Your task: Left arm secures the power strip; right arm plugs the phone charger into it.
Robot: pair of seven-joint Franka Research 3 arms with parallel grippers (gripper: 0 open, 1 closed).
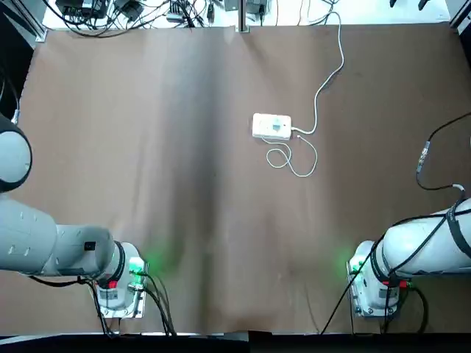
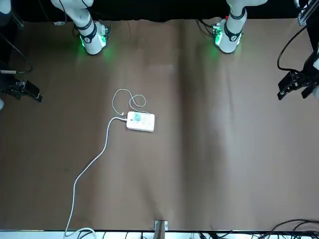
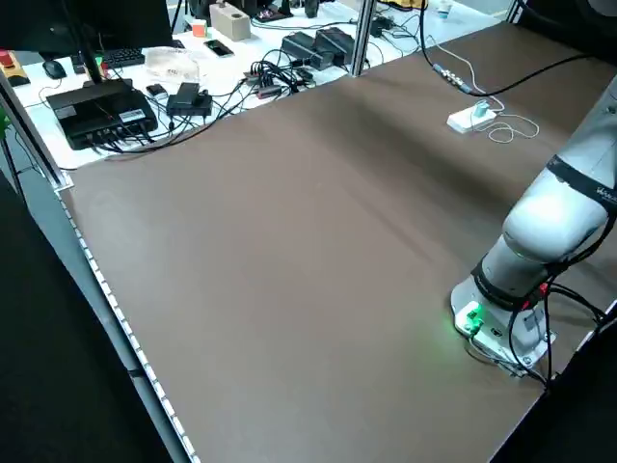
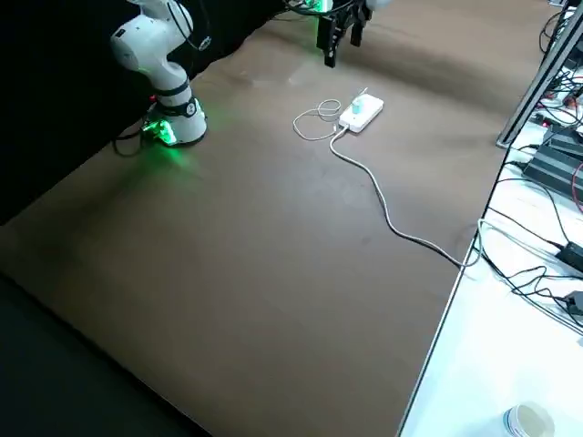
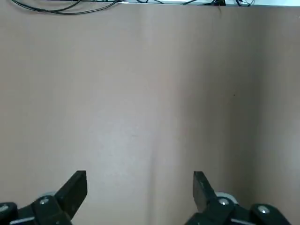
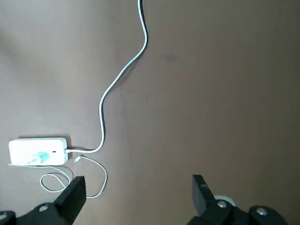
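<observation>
Currently, power strip (image 1: 265, 129), phone charger (image 2: 137, 117) atop, between left hand (image 5: 140, 183), right hand (image 6: 139, 185), both spread.

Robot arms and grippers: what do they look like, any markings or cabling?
Both arms are white and jointed, with dark bands at the joints, small red spots, green lights and black cables alongside. The left gripper and right gripper each have two black, blocky fingers with silver screws behind.

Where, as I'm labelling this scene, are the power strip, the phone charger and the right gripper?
Power strip (image 2: 146, 124): front view, on its bare white top.
Phone charger (image 6: 41, 157): right wrist view, on its teal plug body.
Right gripper (image 6: 139, 177): right wrist view, midway between its open fingertips.
</observation>
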